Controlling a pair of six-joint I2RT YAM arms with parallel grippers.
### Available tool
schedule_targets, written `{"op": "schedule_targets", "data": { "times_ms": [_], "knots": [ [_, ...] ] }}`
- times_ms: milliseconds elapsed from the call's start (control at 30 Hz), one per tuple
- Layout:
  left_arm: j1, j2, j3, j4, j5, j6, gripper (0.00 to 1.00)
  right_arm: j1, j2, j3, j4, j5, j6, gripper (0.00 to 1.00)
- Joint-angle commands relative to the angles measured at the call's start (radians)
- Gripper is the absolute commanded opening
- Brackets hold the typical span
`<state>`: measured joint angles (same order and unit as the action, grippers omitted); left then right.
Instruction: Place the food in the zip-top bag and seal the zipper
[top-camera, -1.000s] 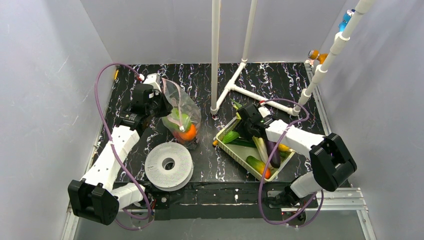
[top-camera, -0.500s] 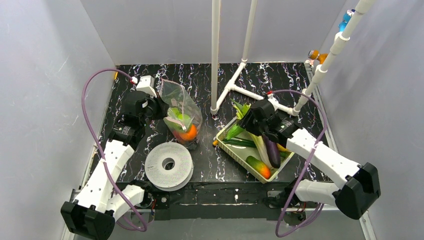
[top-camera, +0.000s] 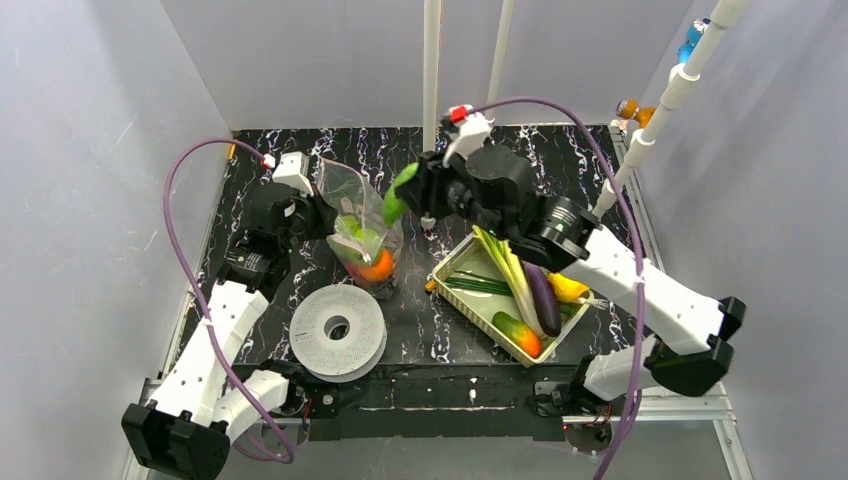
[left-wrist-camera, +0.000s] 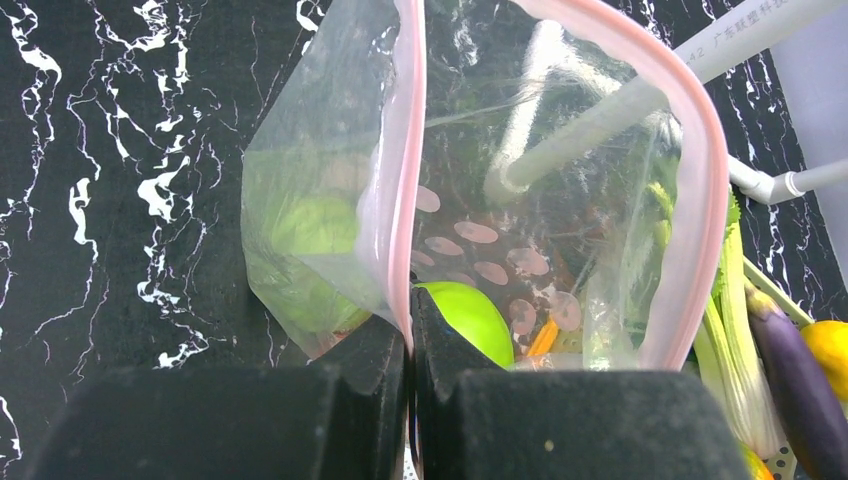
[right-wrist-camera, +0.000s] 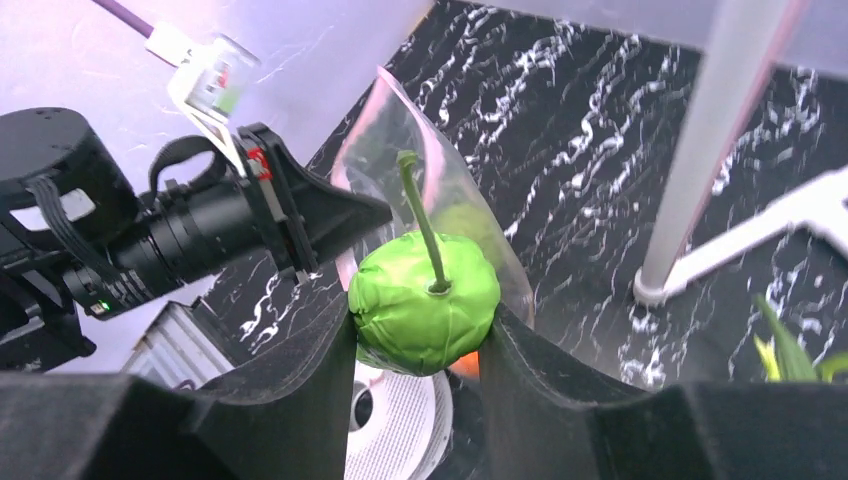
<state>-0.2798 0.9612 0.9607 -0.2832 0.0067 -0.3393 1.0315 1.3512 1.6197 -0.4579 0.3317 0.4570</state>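
My right claw (right-wrist-camera: 418, 330) is clamped partway shut on a green pepper (top-camera: 399, 196), stem end toward its own camera. It hangs above the tabletop (top-camera: 300, 150), just right of the bag (top-camera: 362, 225). My left claw (left-wrist-camera: 410, 335) is pinched tight on the pink zipper (left-wrist-camera: 407, 150) and holds the bag up by one lip at the far left, mouth gaping. A green apple (left-wrist-camera: 472, 318) and an orange (top-camera: 377, 266) already lie inside.

I judge I am mid-loading. Next I should carry the pepper left over the mouth, tip its long end in, and let go only once it is past the strip, since the thin film may fold. Leeks (top-camera: 510, 275) and an eggplant (top-camera: 545, 300) wait in the tray (top-camera: 478, 318) on the right, so sealing comes later.

The only writing is grey Chinese print on a white pipe (left-wrist-camera: 740, 40), too small for me to read.
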Motion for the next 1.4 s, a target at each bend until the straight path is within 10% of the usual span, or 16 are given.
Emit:
{"op": "schedule_targets", "data": {
  "times_ms": [0,500,667,1000,1367],
  "knots": [
    [-0.006,-0.033,-0.002,0.030,-0.016,0.019,0.00,0.045,0.151,0.198,0.061,0.027,-0.191,0.01],
    [-0.006,-0.048,-0.011,0.046,-0.007,0.014,0.00,0.093,0.572,0.647,-0.102,0.219,-0.451,0.10],
    [-0.006,-0.051,-0.013,0.049,-0.007,0.011,0.00,0.099,0.630,0.675,-0.130,0.282,-0.538,0.28],
    [-0.006,-0.048,-0.016,0.052,-0.007,0.012,0.00,0.105,0.719,0.777,-0.161,0.313,-0.572,0.97],
    [-0.007,-0.045,-0.017,0.053,-0.007,0.012,0.00,0.105,0.581,0.698,-0.254,0.301,-0.417,0.98]
  ]
}}
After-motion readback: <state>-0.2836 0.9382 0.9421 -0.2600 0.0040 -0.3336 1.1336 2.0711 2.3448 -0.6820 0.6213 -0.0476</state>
